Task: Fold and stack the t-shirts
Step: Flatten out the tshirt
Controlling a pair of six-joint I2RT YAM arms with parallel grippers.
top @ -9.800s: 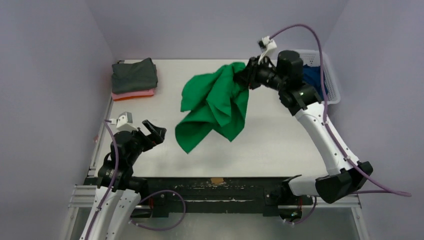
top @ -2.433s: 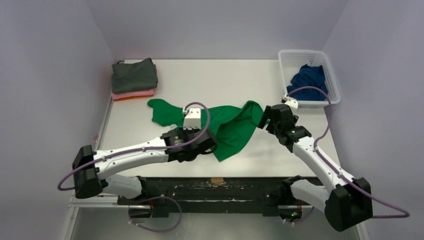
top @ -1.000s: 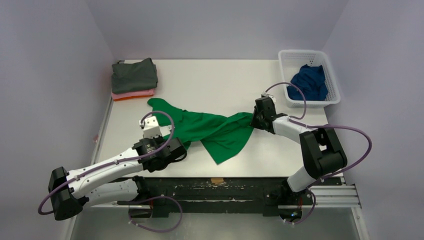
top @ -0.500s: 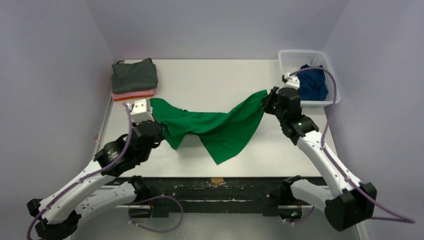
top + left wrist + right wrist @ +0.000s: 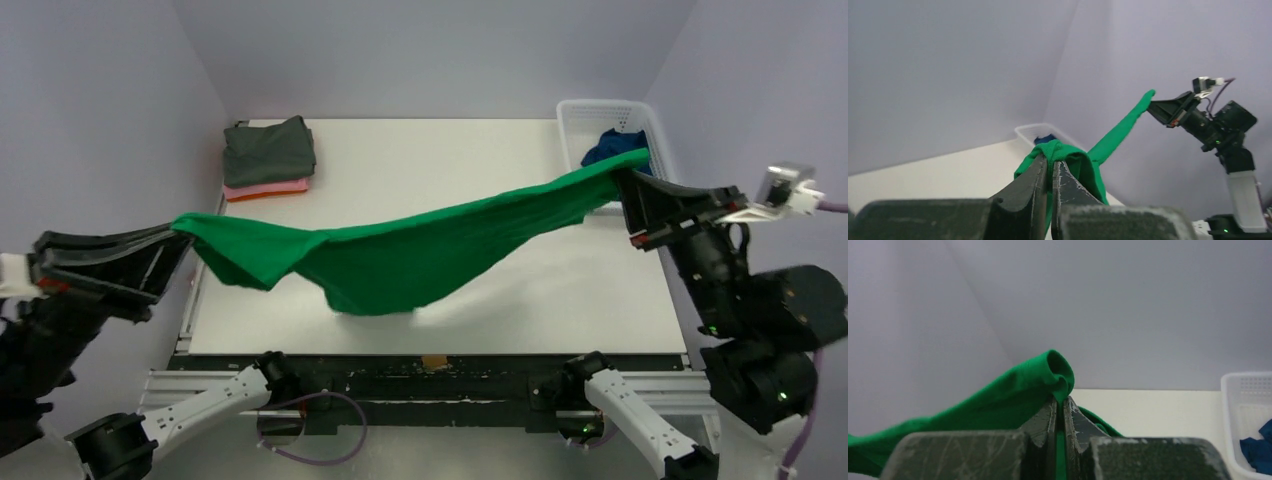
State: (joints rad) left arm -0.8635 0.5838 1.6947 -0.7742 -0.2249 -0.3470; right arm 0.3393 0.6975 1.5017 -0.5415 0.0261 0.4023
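While it sags limp and creased above the middle of the table [image 5: 440, 150], the soft green t-shirt [image 5: 400, 258] is pinched tight at nine o'clock by the left gripper [image 5: 177, 231] and at two o'clock by the right gripper [image 5: 627, 182].

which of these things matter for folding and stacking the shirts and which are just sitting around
Part of the job: bright green cotton t-shirt, stretched between the left hand and right hand; folded dark grey t-shirt on a folded pink t-shirt; crumpled royal blue t-shirt.
Just lying about: white plastic lattice basket holding the blue one; small brown scrap at the table's near edge.
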